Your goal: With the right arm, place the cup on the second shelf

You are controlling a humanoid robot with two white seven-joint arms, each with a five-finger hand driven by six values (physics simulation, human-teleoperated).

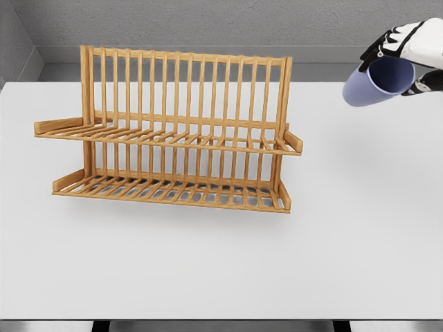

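**Cup held high, right of the rack**

At the upper right of the frame, the right hand (415, 43) has its fingers (374, 50) wrapped around the blue cup (379, 81), which is tilted with its long axis slanting down-left. The wooden rack (173, 138) stands on the worktop (346, 242), and its upper tier (166, 140) lies well apart, to the cup's lower left.
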